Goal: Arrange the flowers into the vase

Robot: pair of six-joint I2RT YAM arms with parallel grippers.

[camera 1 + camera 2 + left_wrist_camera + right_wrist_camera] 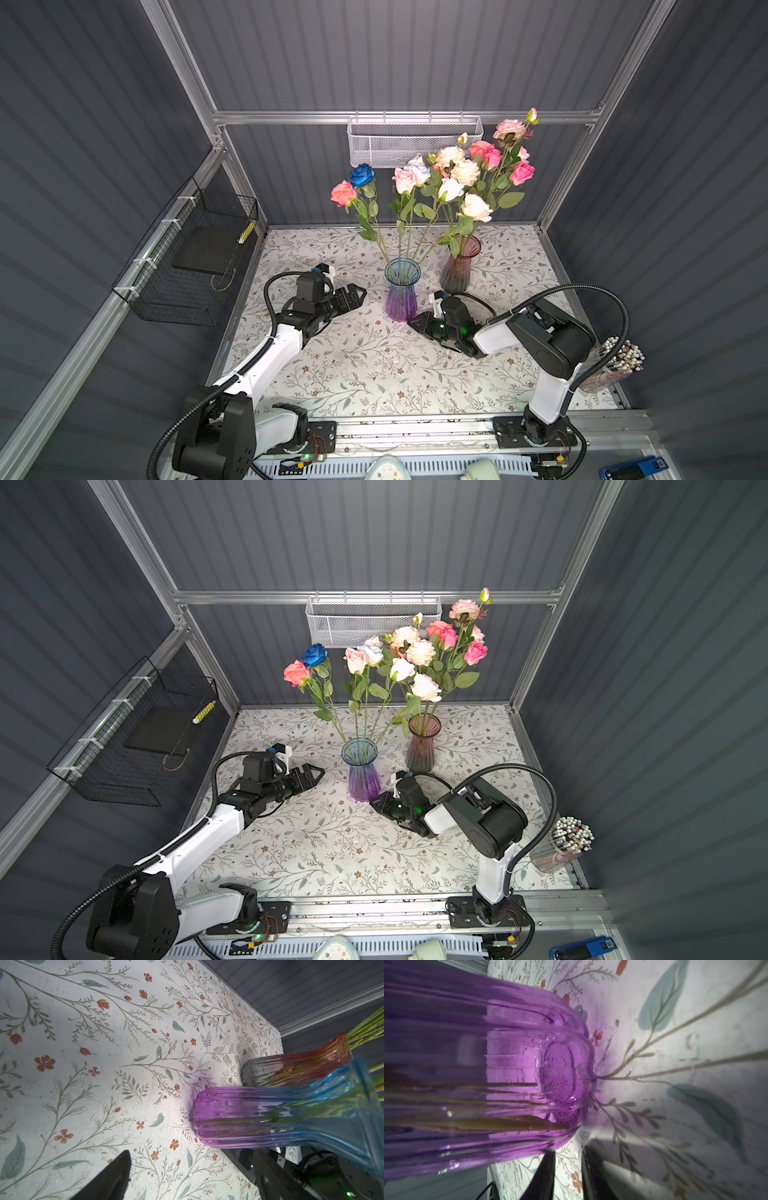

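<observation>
Your left claw (358, 292) stood spread wide, empty. Your right claw (568, 1157), barely parted, sat beside the purple vase (508, 1064), fingers cropped at the frame's bottom.

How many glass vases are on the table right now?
2. The ribbed blue-to-purple glass vase stands centrally; the ribbed red-to-grey glass vase stands just behind it, to its right. Both hold flower stems. None seems hidden.

Tablecloth (374, 374) is off-white with grey twigs and tiny rust blooms. Front vase (401, 297) fades blue to purple, back vase (457, 270) pink to smoky grey. Roses (465, 172) are pink, cream, one blue.
</observation>
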